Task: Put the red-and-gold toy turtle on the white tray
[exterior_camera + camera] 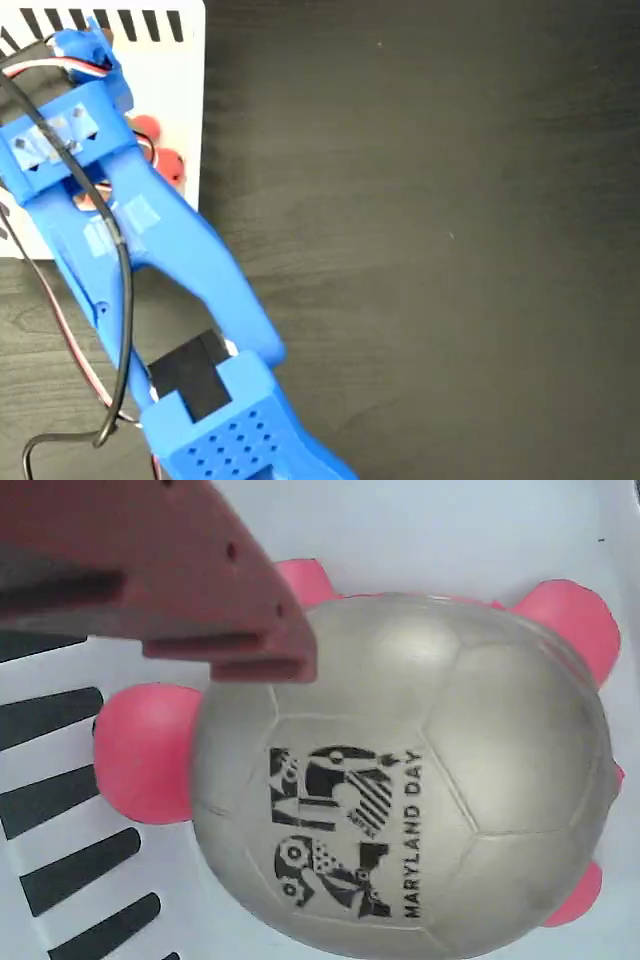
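The blue arm (150,260) reaches from the bottom edge of the fixed view up toward the top left corner, its long link slanting leftward. A black block sits at the joint near the bottom, and black and red-white cables run along its left side. The gripper (100,150) lies at the far upper-left end, its fingertips hidden beneath the wrist housing. In the wrist view one finger (180,590) juts in from the top left; how the jaws stand cannot be told.
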Action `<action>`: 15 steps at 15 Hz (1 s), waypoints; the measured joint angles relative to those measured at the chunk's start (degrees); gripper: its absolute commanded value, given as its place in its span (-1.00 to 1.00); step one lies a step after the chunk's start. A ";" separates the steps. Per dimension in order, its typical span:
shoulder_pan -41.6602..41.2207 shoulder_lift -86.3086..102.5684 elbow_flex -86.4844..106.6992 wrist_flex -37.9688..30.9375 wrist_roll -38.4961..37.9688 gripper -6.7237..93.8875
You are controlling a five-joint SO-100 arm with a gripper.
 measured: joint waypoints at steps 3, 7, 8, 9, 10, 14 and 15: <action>0.00 4.31 0.00 0.70 -3.69 -0.67; 2.37 21.09 4.48 -1.85 -9.05 -0.87; 3.78 26.72 8.96 -3.34 -10.28 -0.87; 5.36 32.96 15.91 -6.33 -12.13 -0.87; 6.94 39.37 23.12 -8.44 -14.50 -0.87; 14.24 65.83 57.22 -21.80 -23.91 -0.87; 15.03 72.16 66.53 -25.40 -25.93 -0.87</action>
